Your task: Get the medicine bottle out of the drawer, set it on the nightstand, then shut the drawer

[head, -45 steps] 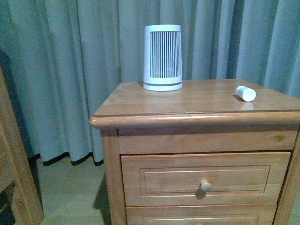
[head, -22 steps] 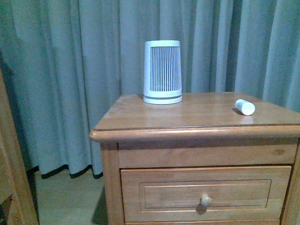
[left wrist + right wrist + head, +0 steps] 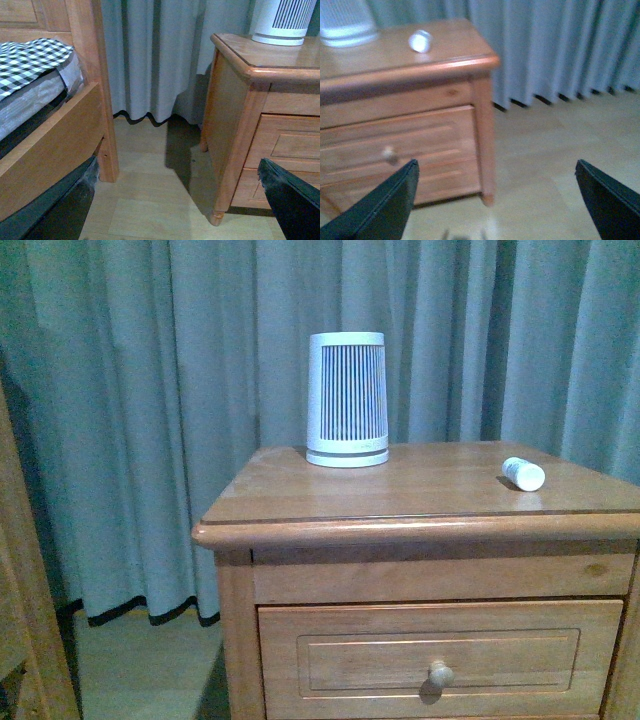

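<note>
We note the medicine bottle [image 3: 523, 473] lying on its side on the nightstand [image 3: 400, 490], far right, well apart from the ribbed white device [image 3: 347, 400]. The drawer [image 3: 440, 658] reads flush shut. Left gripper [image 3: 165, 210] and right gripper [image 3: 495, 200] both spread wide, holding nothing. Risk, in our judgement: the bottle, being round and on its side, could roll off the right edge if the nightstand is bumped.

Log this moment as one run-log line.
medicine bottle: lying on nightstand top | drawer: shut | left pincer: open, empty | right pincer: open, empty | task: looks done
</note>
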Robot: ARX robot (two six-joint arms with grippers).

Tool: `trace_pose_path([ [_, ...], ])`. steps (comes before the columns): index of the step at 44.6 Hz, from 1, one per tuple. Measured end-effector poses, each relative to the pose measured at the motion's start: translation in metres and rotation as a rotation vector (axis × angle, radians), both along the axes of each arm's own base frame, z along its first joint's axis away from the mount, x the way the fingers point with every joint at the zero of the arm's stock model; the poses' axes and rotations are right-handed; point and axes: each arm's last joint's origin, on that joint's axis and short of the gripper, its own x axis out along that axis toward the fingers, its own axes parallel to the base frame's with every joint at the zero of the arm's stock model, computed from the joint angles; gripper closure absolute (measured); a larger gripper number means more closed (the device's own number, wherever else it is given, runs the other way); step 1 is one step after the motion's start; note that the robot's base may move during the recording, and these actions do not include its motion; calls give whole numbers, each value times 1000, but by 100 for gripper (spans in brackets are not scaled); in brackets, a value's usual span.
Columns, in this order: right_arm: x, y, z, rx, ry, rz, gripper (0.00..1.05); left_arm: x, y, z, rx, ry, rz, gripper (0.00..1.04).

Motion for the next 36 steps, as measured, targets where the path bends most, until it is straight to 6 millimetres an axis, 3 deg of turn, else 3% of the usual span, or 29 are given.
trace_pose_path([
  [4, -1, 4, -3, -50, -73, 202, 30, 0, 0, 0, 0, 0, 0, 7],
  [19, 0, 4, -18, -85, -69, 211, 101, 0, 0, 0, 0, 0, 0, 7],
  [36, -1, 4, -28, -90, -77, 212, 102, 0, 0, 0, 0, 0, 0, 7],
])
